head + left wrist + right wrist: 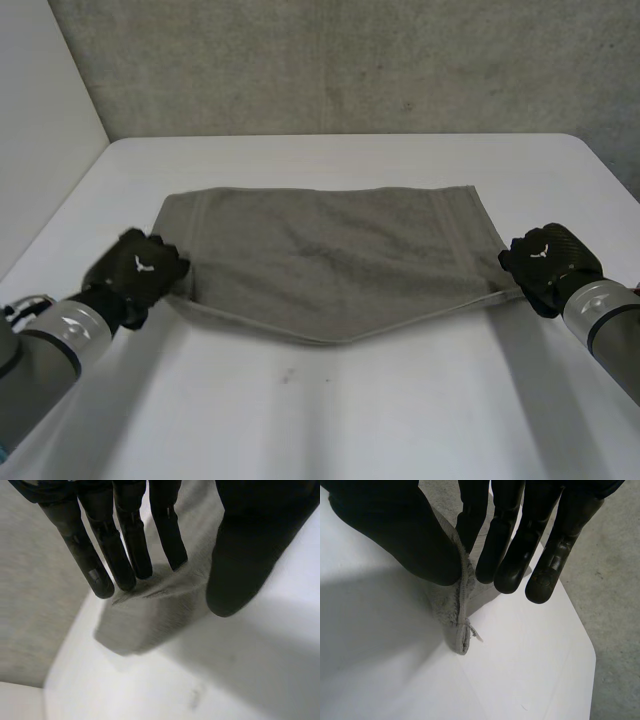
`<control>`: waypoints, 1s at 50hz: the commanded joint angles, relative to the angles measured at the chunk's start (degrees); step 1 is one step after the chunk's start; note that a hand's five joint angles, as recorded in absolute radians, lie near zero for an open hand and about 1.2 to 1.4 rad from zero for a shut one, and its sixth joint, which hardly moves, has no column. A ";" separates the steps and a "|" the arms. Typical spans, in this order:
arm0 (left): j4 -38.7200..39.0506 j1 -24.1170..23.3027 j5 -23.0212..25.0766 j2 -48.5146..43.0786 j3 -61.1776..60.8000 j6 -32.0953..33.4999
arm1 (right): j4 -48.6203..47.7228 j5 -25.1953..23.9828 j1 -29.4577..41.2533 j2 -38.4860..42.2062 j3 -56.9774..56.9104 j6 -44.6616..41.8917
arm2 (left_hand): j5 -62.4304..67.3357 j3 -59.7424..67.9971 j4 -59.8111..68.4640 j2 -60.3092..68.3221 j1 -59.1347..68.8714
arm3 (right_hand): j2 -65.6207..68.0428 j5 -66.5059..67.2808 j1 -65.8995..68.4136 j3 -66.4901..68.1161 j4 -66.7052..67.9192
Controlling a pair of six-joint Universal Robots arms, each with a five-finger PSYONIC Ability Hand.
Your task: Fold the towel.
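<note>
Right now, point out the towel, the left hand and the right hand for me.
towel (330,255), head view, middle of the cloth.
left hand (137,266), head view, back of the hand.
right hand (545,254), head view, back of the hand.

A white table with a rounded far right corner is seen in the head view, and a small dark smudge is marked on its near part, about midway across. Behind the table a rough grey wall is set, bearing a tiny dark speck, while a plain white panel is placed along the table's left side. In the right wrist view a speckled grey surface is shown beyond the table's edge.
</note>
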 commanded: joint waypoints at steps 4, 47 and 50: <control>0.02 0.35 0.67 11.74 -0.34 -9.69 | -0.39 0.00 0.08 0.60 0.03 -0.08 | -3.76 -3.86 -3.74 -3.80 -3.58 | 12.54 12.87 24.12 12.07 11.59; -7.80 -0.97 16.49 -14.36 7.13 19.84 | -0.39 0.00 0.08 2.63 0.29 -0.08 | -4.60 -4.70 -4.58 -4.65 -4.42 | 12.54 12.87 24.12 12.07 11.59; -10.17 -0.88 16.49 -14.89 7.65 22.48 | -0.39 0.00 0.08 2.71 0.29 -0.08 | -4.77 -4.87 -4.75 -4.81 -4.59 | 12.54 12.87 24.12 12.07 11.59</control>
